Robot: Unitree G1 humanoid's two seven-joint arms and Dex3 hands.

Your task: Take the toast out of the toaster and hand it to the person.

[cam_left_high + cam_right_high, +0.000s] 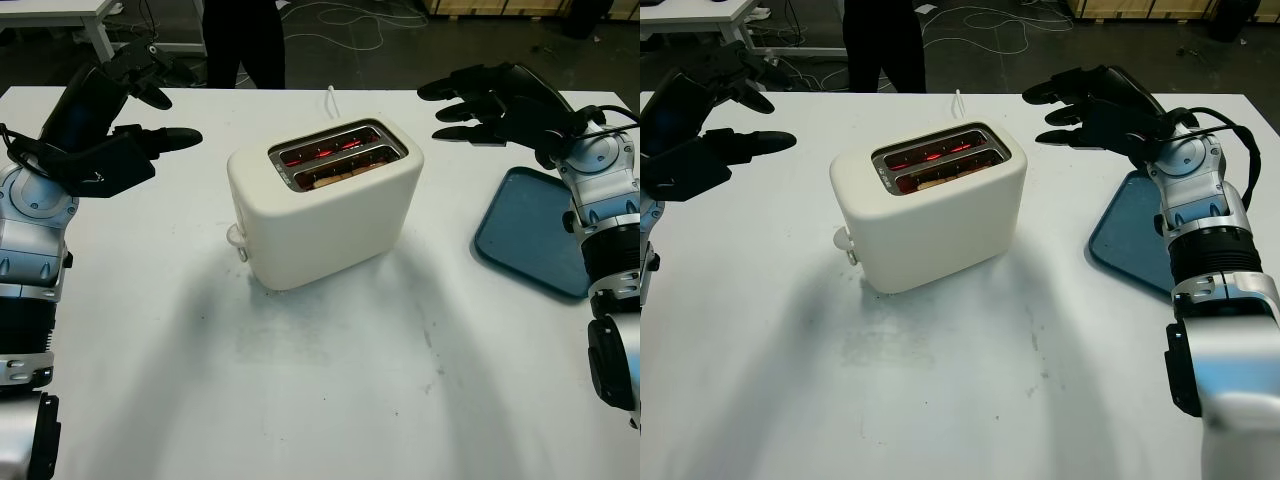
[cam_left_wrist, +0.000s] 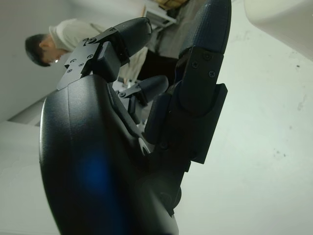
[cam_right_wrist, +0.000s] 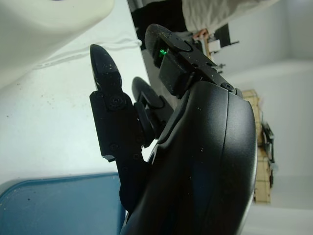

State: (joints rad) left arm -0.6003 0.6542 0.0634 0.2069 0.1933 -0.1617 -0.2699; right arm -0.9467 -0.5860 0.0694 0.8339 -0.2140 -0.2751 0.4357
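While the toaster [image 1: 320,200] stands mid-bench with toast [image 1: 335,175] in its slots, bare bench [image 1: 300,400] spans the near edge. Left robot hand [image 1: 125,120] and right robot hand [image 1: 490,100] hover wide, holding nothing, near the far corners.

Left hand [image 2: 146,132] open above white table [image 2: 264,147]; toaster [image 2: 283,19] corner near fingertip; person [image 2: 73,36] behind.
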